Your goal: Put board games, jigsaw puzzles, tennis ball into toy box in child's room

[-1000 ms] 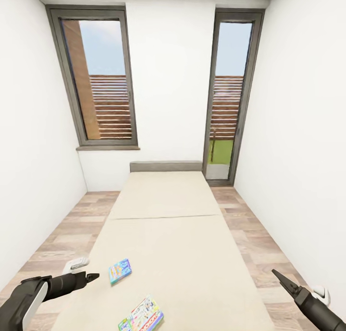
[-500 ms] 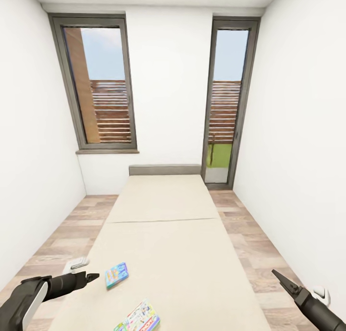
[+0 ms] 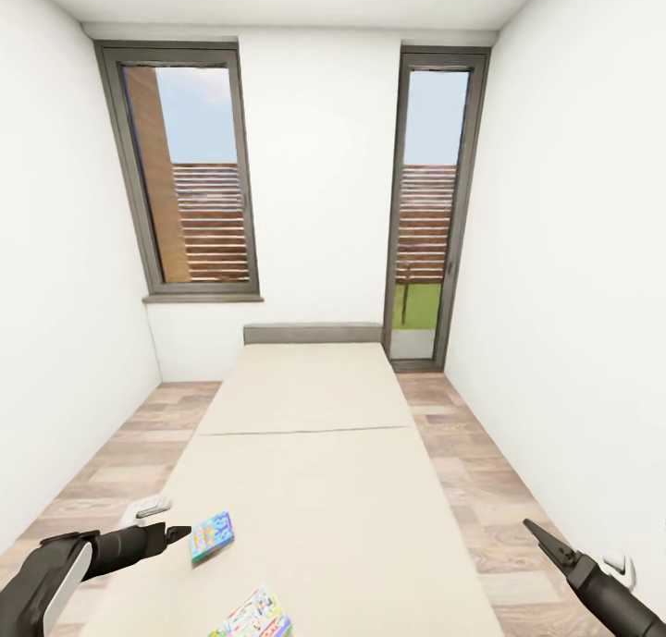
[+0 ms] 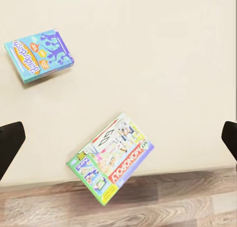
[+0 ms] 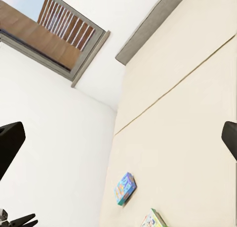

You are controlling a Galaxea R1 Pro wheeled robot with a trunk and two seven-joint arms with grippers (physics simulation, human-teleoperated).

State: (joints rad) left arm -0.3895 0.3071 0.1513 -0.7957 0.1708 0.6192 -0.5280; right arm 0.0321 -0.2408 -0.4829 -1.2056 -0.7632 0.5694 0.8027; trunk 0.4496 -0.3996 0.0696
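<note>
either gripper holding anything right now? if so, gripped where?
Nothing held. Left gripper and right gripper hang in the air with nothing between the jaws. Both board games, blue and green-edged, lie untouched on the bed.

"MONOPOLY" on green-edged board game [image 4: 111, 160], "Balderdash" on light blue board game [image 4: 39, 54]

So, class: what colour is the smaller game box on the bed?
Light blue game box, clearest in the left wrist view.

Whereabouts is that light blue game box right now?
The light blue game box lies flat on the bed, near its left edge in the head view, just beyond the left gripper, with the green-edged game box nearer the robot.
</note>
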